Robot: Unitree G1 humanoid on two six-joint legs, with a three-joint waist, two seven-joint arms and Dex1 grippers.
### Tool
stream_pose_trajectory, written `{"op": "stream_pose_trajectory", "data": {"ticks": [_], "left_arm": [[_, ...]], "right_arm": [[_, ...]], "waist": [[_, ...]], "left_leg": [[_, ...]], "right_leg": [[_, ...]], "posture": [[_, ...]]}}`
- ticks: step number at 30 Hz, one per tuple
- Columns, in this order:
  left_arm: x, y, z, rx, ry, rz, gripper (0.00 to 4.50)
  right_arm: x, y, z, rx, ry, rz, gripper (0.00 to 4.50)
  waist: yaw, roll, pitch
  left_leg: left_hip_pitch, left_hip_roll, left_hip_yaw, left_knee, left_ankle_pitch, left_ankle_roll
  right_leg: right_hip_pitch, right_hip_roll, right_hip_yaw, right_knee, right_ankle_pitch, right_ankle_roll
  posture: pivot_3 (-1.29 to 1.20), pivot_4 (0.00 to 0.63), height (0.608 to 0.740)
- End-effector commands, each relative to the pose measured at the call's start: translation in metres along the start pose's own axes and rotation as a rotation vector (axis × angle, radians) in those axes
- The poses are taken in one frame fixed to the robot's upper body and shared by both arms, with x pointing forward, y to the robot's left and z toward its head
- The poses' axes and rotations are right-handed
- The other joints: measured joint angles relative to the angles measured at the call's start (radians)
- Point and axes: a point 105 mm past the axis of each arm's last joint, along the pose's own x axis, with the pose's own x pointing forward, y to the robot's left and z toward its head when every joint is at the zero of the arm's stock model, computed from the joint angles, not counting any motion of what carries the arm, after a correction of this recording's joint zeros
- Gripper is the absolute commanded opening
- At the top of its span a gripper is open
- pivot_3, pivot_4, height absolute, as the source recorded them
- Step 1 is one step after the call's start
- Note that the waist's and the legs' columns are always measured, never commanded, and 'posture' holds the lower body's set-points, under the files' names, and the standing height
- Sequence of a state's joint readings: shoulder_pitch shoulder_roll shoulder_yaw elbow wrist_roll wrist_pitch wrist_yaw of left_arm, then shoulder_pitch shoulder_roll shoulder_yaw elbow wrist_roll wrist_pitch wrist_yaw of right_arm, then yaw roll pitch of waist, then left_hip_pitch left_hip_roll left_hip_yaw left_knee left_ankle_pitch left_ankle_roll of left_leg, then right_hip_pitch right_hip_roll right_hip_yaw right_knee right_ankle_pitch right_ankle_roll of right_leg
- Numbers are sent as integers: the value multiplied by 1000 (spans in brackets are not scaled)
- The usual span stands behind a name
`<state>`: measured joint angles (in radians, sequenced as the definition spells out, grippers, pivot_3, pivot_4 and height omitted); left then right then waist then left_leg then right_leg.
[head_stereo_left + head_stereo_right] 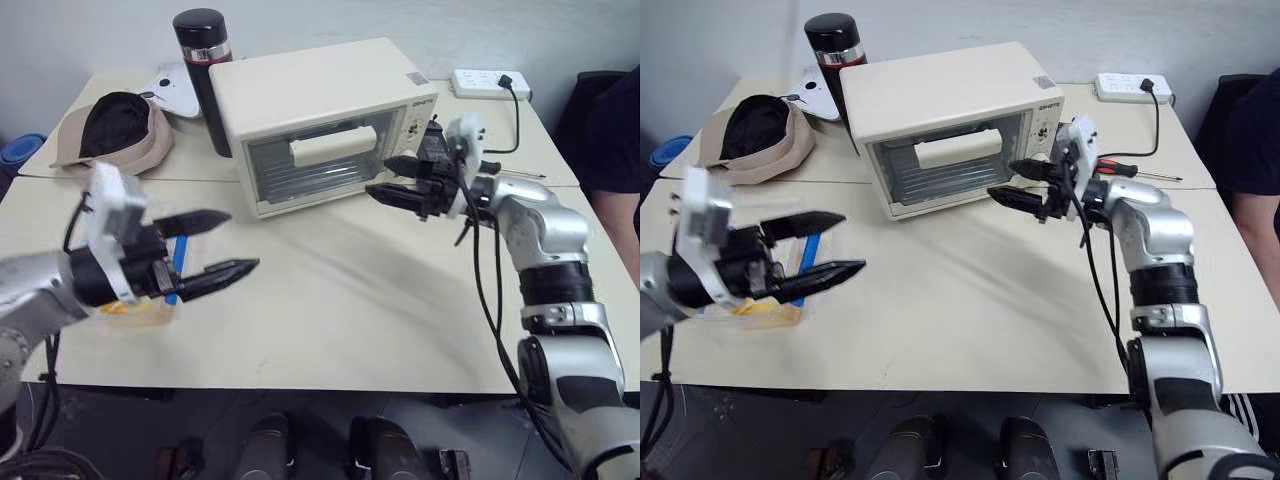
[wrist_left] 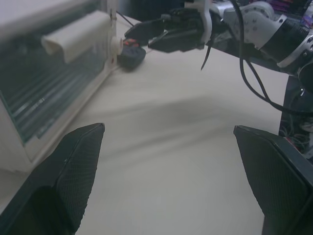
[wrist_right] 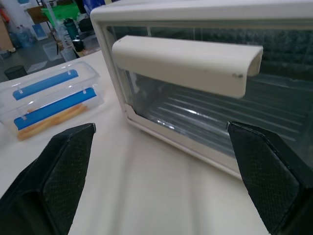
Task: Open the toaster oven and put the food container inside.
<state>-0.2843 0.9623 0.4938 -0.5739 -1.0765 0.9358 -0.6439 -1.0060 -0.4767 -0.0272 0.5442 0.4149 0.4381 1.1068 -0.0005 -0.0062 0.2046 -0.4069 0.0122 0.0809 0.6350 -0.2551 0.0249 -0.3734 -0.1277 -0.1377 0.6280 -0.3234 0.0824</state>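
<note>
The cream-white toaster oven [image 1: 320, 100] stands at the back middle of the table with its glass door shut and its white bar handle [image 3: 186, 61] facing me. My right gripper [image 1: 380, 176] hangs open and empty just off the oven's front right corner, pointing at the door. The food container [image 3: 49, 100], a clear box with blue clip strips and orange food strips, lies on the table at the near left, left of the oven. My left gripper [image 1: 240, 242] is open and empty, raised above the container and hiding much of it.
A black flask [image 1: 205, 60] stands at the oven's left rear, with a tan and black cap [image 1: 115, 130] further left. A white power strip [image 1: 487, 83] and a screwdriver [image 1: 1130, 170] lie right of the oven. A person [image 1: 612, 130] is at the right edge.
</note>
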Motion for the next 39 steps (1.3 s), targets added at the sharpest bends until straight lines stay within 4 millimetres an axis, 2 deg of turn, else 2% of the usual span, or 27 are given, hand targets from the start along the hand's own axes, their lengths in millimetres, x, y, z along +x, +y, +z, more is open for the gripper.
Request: {"op": "stream_pose_trajectory", "data": {"ticks": [1, 6, 14, 22, 25, 29, 33, 39], "left_arm": [[-1, 0, 12, 52, -11, 9, 4500], [-3, -4, 11, 83, 12, 38, 4500], [-1, -3, 14, 102, -10, 53, 4500], [0, 12, 15, 128, -18, 99, 4500], [8, 24, 20, 142, -32, 115, 4500], [20, 45, 20, 155, -33, 160, 4500], [32, 64, 19, 230, -19, 186, 3692], [62, 77, -5, 324, 86, 116, 1750]], "right_arm": [[10, -2, 10, -48, -19, 22, 4484], [29, -4, 22, -86, -25, 37, 4484], [35, -6, 31, -114, -19, 58, 4484], [30, 20, 35, -112, -45, 222, 4484], [21, 37, 29, -91, -55, 310, 4484], [11, 54, 8, -89, -15, 360, 4484], [8, 58, -13, -55, 20, 330, 4500], [9, 64, -28, -21, 25, 281, 4500]], "waist": [[-4, 0, 0], [-16, -1, 0], [-28, -1, 0], [-28, -1, 0], [-28, -1, 0], [-29, -1, 0], [-29, -3, 1], [-30, -3, 1]], "left_leg": [[0, 0, 2, 0, 0, 0], [1, 2, 8, -2, 0, 0], [1, 3, 10, -3, 0, 0], [1, 3, 12, -4, 0, 0], [0, 3, 14, -5, 0, 0], [0, 3, 17, -6, 0, 0], [0, 5, 24, -5, 0, 0], [2, 8, 31, -2, 0, 0]], "right_leg": [[-1, 1, 2, 0, 0, 0], [-4, 2, 8, 0, 1, 1], [-6, 1, 11, 0, 1, 1], [-9, 1, 14, 2, 1, 1], [-11, 2, 15, 1, 1, 1], [-13, 3, 18, 1, 1, 1], [-18, 12, 25, 7, 1, 1], [-21, 14, 31, 12, 1, 1]], "posture": [[0, 150, 740], [0, 150, 740], [0, 150, 740], [0, 150, 740], [0, 150, 740], [0, 150, 740], [0, 150, 740], [0, 150, 740]]}}
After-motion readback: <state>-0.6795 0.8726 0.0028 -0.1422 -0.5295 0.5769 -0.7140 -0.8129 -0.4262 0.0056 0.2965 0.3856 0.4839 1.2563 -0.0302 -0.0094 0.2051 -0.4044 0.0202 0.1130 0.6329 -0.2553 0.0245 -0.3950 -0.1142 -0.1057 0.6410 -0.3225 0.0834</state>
